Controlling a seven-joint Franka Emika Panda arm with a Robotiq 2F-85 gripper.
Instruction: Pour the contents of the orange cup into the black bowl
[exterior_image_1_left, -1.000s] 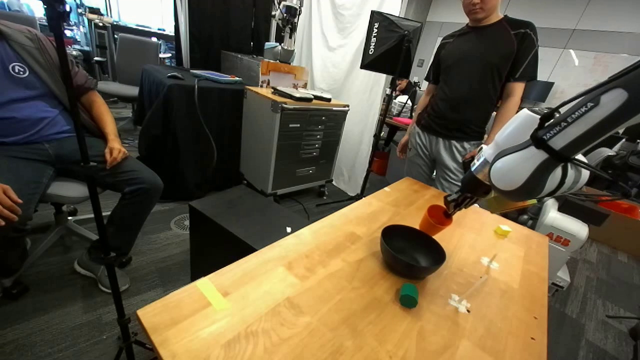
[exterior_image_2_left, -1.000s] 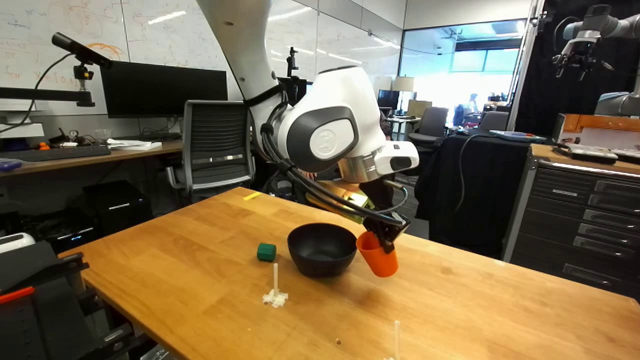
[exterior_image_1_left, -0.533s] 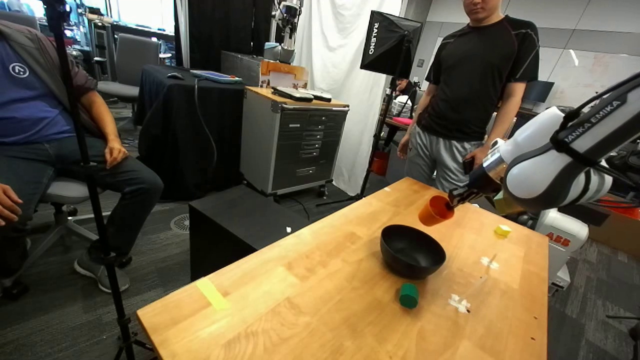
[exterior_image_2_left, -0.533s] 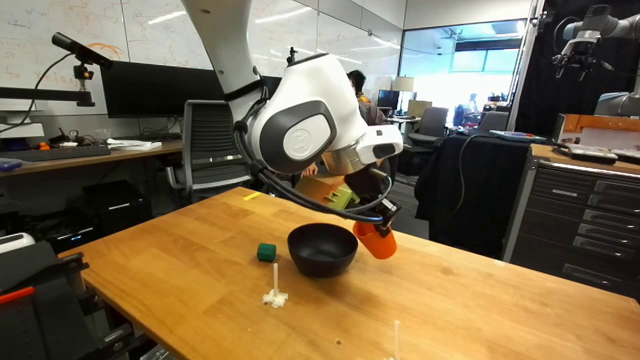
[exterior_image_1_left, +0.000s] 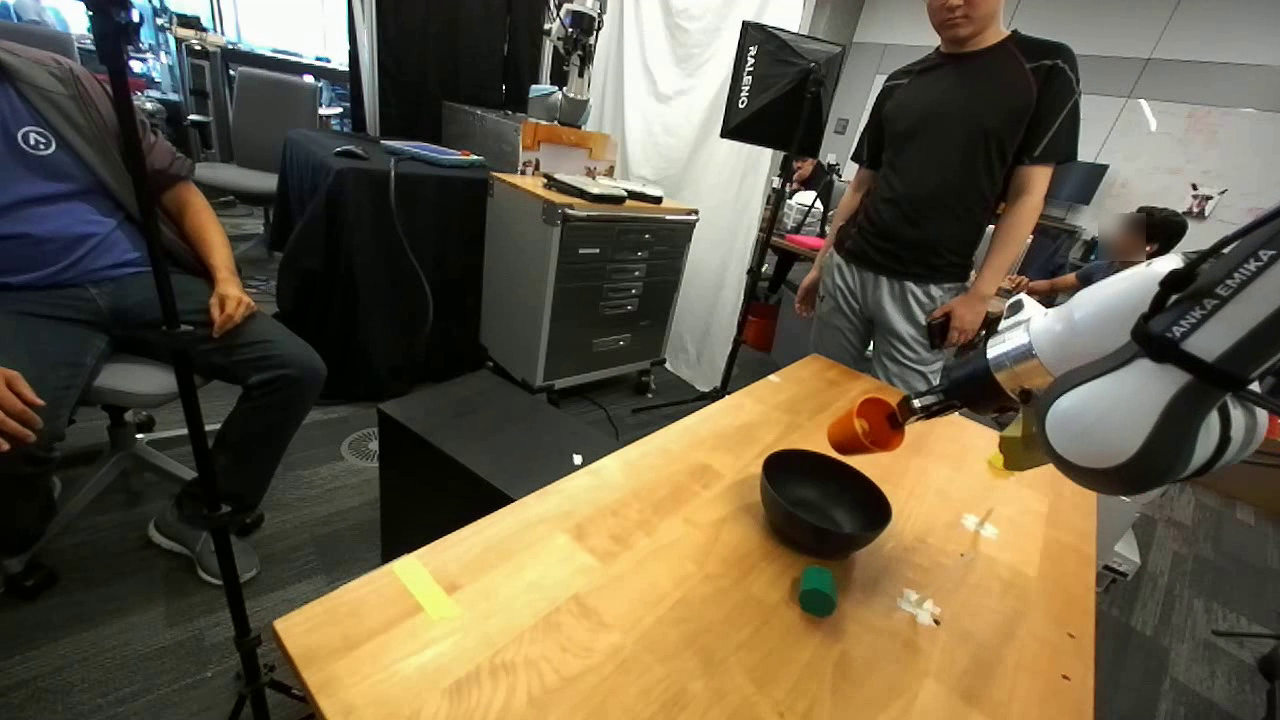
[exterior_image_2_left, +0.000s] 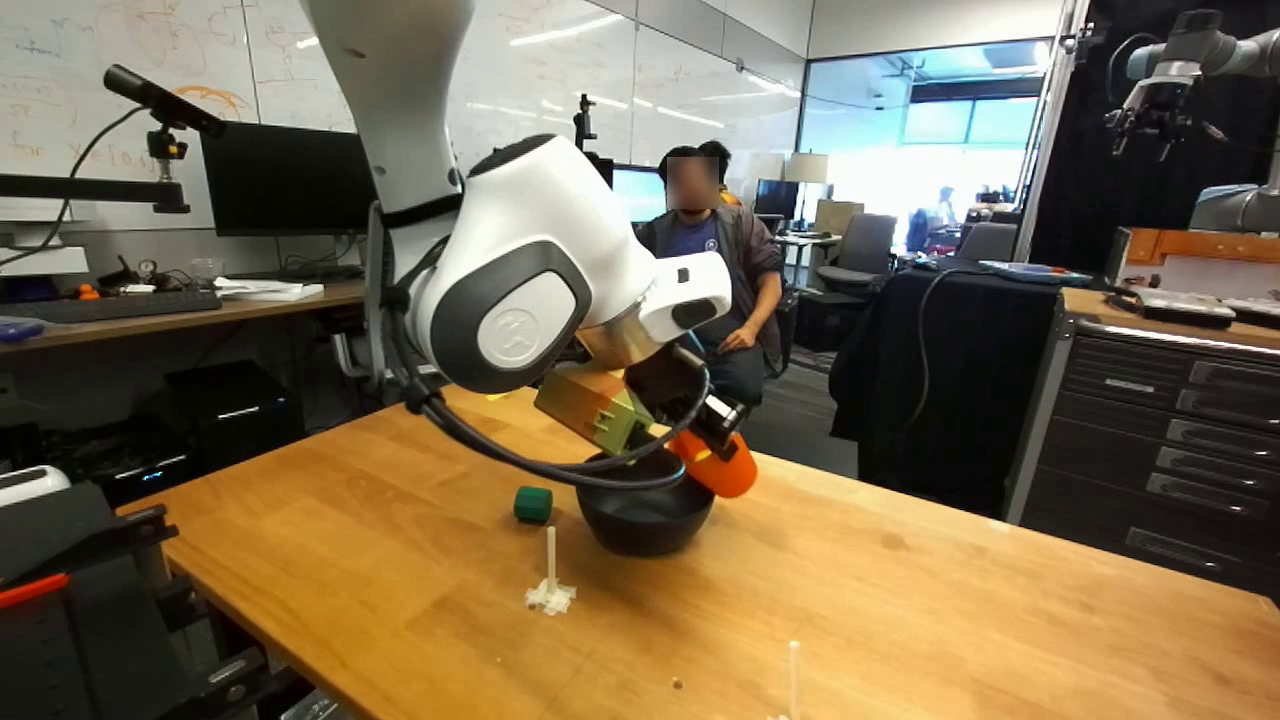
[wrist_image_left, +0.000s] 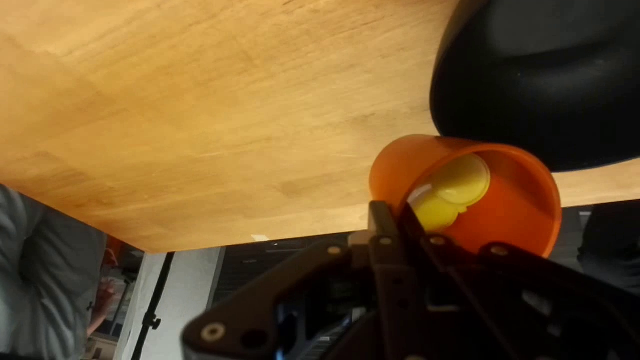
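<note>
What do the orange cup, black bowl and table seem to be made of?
The orange cup: likely smooth plastic, by thin rim and uniform colour. The black bowl: satin, with soft highlights; perhaps plastic, though ceramic is possible. The table: wood, seemingly varnished, showing grain, joined strips and sheen.

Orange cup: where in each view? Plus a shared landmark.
In an exterior view: orange cup right of centre, up-frame from black bowl.
In an exterior view: orange cup right of centre, overlapping right rim of black bowl.
Wrist view: orange cup right of centre, below-left of black bowl.
Landmark: black bowl, in all three.
</note>
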